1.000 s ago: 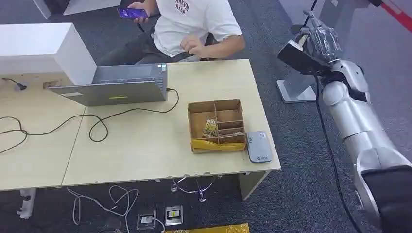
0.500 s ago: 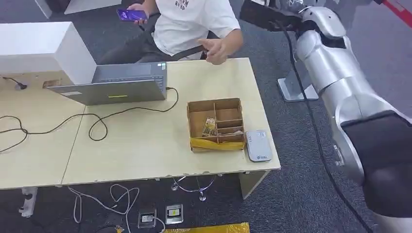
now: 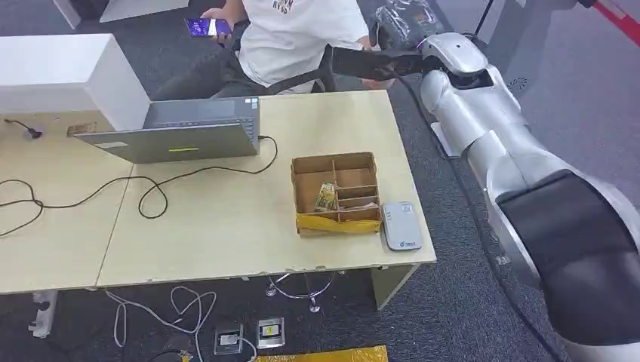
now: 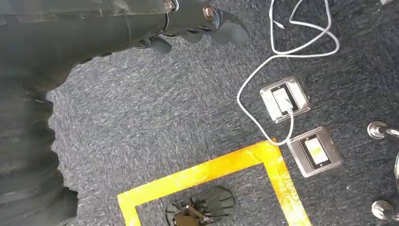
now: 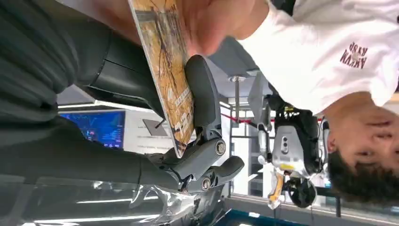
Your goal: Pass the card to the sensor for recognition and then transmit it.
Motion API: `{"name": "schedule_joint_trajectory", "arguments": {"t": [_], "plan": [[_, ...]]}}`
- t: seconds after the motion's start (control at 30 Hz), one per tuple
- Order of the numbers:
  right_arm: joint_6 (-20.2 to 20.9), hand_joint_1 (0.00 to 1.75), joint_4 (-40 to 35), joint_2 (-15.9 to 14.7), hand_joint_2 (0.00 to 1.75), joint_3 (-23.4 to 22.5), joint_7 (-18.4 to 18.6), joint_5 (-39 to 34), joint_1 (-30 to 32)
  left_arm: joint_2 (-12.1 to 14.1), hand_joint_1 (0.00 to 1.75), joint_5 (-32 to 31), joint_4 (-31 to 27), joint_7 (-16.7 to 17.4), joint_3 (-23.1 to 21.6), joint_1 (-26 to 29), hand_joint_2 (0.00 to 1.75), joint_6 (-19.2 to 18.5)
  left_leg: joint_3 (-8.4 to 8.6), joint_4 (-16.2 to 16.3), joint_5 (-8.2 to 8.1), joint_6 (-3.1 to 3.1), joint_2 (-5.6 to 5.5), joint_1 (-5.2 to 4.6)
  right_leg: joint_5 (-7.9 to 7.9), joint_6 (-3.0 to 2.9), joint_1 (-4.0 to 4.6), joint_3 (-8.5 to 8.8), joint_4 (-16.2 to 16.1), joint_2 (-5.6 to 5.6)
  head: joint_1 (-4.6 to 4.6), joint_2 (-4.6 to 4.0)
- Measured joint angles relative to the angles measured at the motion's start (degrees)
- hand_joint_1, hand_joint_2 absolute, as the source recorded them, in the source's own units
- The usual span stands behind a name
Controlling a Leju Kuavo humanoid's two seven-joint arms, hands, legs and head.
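A yellow-orange printed card (image 5: 165,66) stands between the thick grey thumb and dark fingers (image 5: 202,94) of my right hand (image 3: 402,18). A person's hand (image 5: 211,23) grips the same card from the other side. In the head view my right arm reaches over the table's far right corner toward the seated person (image 3: 302,34). The grey card sensor (image 3: 400,225) lies on the table by the front right edge. My left hand (image 4: 197,19) hangs over the carpet with its dark fingers apart, holding nothing.
A cardboard divider box (image 3: 336,194) with small items stands beside the sensor. An open laptop (image 3: 181,132) and a black cable (image 3: 151,196) lie on the wooden table (image 3: 226,234). The person holds a phone (image 3: 205,27). Floor sockets (image 4: 301,127) and yellow tape (image 4: 211,169) are below.
My right arm has swung from the far right, left across to the person. The person's hand reached out to the right and now grips the card.
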Motion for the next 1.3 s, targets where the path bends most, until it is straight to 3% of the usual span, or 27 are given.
{"name": "schedule_joint_trajectory", "arguments": {"t": [0.23,0.27,0.3,0.53,0.57,0.8,0.93,0.97,1.1,1.3], "plan": [[-0.02,1.75,1.42,1.25,1.75,1.51,-0.09,0.83,1.04,0.00,0.00,0.85,0.00,0.13,0.00,0.11,1.75,-0.02,-0.01,0.03,0.00,0.00,0.00,0.00,0.01,-0.01,0.00,0.01,0.01,0.00,0.00,0.00],[-0.02,0.70,1.57,1.38,1.75,1.53,0.02,0.85,1.17,0.00,0.00,1.01,0.00,0.13,0.00,0.19,1.75,-0.02,-0.02,0.02,0.00,0.00,0.00,0.00,0.01,-0.01,0.00,0.01,0.00,0.00,0.00,0.00],[-0.02,0.00,1.77,1.38,1.75,1.64,0.04,0.87,1.26,0.00,0.00,1.20,0.00,0.13,0.00,0.24,1.75,0.00,-0.02,0.03,0.00,0.00,0.00,0.00,0.01,-0.01,0.00,0.00,0.00,0.00,-0.02,0.00],[-0.88,0.00,2.71,1.66,1.75,2.32,1.03,-0.39,1.58,0.00,0.00,1.46,0.00,0.13,0.00,0.44,1.75,0.48,-0.01,0.05,0.00,0.00,0.01,0.00,0.02,0.00,0.00,0.00,0.00,0.05,0.00,0.00],[-1.18,0.00,2.86,1.66,0.00,2.34,1.03,-0.59,1.64,-0.02,0.00,1.46,0.00,0.13,0.00,0.46,1.75,0.57,-0.01,0.06,0.00,0.00,0.01,0.00,0.04,-0.01,0.00,0.00,0.00,0.05,-0.02,0.00],[-3.17,0.00,3.39,1.55,0.00,2.25,0.44,-4.14,1.68,-0.07,0.00,1.79,0.00,0.13,-0.04,0.51,1.75,1.12,-0.01,0.07,0.00,0.00,0.03,0.00,0.06,0.00,0.01,-0.01,0.00,0.08,0.00,0.00],[-2.08,0.00,3.58,1.38,0.00,-2.33,-1.57,-19.87,2.04,-0.35,0.00,3.05,0.00,0.13,-0.07,0.97,1.75,2.78,-0.01,0.10,0.00,0.00,0.03,0.00,0.06,0.00,0.01,0.01,0.00,0.08,-0.02,0.00],[-1.04,0.00,3.56,1.38,1.75,-3.92,-2.58,-24.06,2.27,-0.44,0.00,3.41,0.00,0.15,-0.07,1.22,1.75,3.17,-0.01,0.10,0.00,0.00,0.03,0.00,0.06,0.00,0.01,0.03,0.00,0.07,0.00,0.00],[3.37,0.00,2.16,1.38,1.75,-9.01,-4.28,-35.11,3.79,-0.96,0.00,4.77,0.02,-0.57,-0.04,2.36,1.75,3.93,-0.02,0.10,-0.01,0.01,0.04,0.00,0.06,0.00,0.00,0.03,0.00,0.08,0.00,0.00],[8.09,0.00,-5.25,0.81,1.75,-12.94,-1.37,-47.88,9.89,-1.11,0.00,6.34,0.02,-2.12,-0.04,3.58,1.75,3.93,0.02,0.13,-0.01,0.01,0.06,0.05,0.06,0.00,0.05,0.04,-0.01,0.08,0.00,0.00]]}}
